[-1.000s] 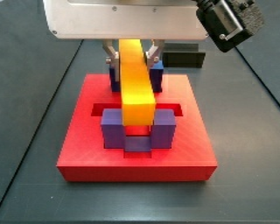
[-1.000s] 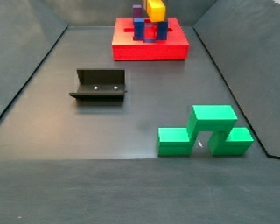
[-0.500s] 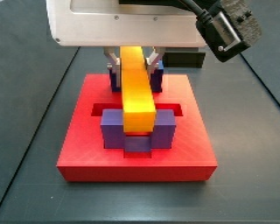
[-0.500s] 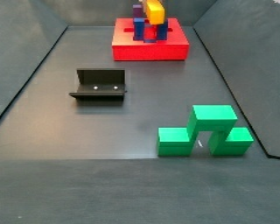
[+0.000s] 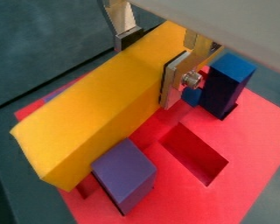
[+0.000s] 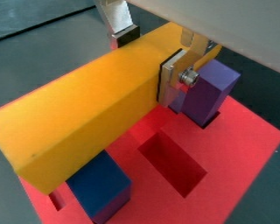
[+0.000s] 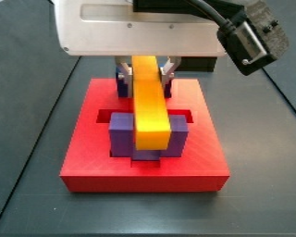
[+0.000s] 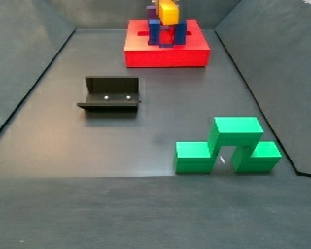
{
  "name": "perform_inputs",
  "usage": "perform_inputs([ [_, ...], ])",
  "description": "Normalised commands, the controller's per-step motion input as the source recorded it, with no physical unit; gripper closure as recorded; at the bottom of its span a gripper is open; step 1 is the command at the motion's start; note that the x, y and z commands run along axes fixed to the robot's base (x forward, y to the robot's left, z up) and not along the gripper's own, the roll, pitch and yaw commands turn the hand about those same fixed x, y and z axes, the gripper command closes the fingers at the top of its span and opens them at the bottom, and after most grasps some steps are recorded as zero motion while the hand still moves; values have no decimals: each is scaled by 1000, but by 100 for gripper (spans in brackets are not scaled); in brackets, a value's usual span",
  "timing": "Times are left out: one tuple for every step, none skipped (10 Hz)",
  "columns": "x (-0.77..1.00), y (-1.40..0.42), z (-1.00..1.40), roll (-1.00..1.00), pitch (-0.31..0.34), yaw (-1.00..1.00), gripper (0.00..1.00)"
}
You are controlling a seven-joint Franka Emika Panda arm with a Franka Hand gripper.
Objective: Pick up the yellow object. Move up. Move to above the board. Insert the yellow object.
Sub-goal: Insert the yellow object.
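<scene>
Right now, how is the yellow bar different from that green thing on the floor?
The yellow object is a plain long bar; the green block is a stepped shape with a notch. The yellow object is clamped in the gripper over the red board, between its purple posts; the green block lies free on the grey floor. Both are single-coloured solid blocks.

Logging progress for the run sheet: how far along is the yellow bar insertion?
Done: the long yellow-orange bar is picked up and carried over the flat red square board.
In hand: the gripper is shut on the bar, which sits between the purple-blue posts, front end tilted down.
Left: seating it fully and letting go. The green block and the fixture stand apart.
</scene>
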Motion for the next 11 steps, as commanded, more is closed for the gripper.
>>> perform_inputs([
  [189,89,-263,101,16,-54,100],
  [37,20,-103,20,4,-40,100],
  [0,0,0,0,0,-31,100],
  [0,0,-14,-3,0,0,100],
  [0,0,-306,-116,-10,-11,100],
  [0,3,-449,-147,-6,-43,100],
  [0,43,-500,-176,-29,-14,100],
  [0,9,-491,-156,-46,0,100],
  [0,0,-320,-154,-36,0,100],
  [0,0,-69,-73,-13,0,100],
  [0,0,-40,-59,-4,0,100],
])
